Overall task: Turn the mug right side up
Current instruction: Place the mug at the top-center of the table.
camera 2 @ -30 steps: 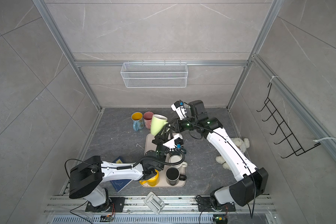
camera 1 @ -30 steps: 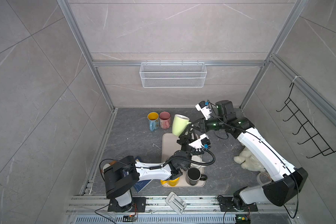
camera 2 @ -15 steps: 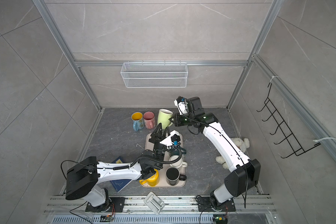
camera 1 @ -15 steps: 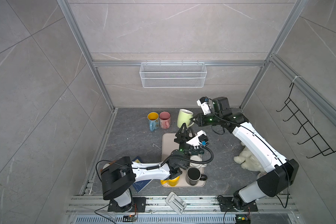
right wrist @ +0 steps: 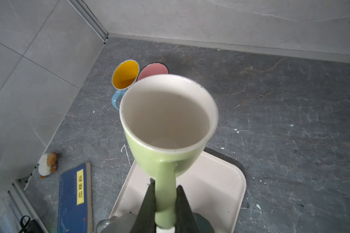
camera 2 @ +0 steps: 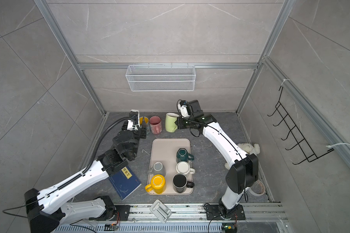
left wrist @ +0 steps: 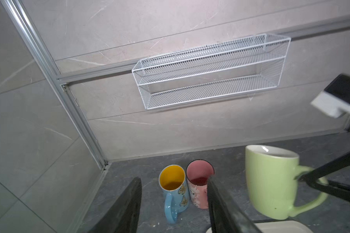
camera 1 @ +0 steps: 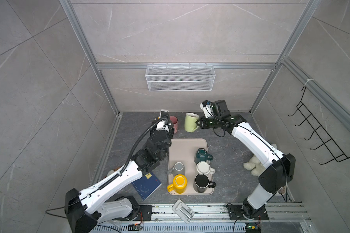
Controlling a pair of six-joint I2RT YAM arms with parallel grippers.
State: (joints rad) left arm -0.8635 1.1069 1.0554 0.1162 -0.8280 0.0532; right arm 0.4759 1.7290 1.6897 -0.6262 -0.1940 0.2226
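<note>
OK, we've got the right gripper clamped on the handle of the green mug to keep it mouth-up just past the tray beside the pink mug, bench contact unclear, while the left gripper stands open, empty.

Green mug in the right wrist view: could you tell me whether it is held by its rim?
No, the right gripper pinches the green mug by its handle.
</note>
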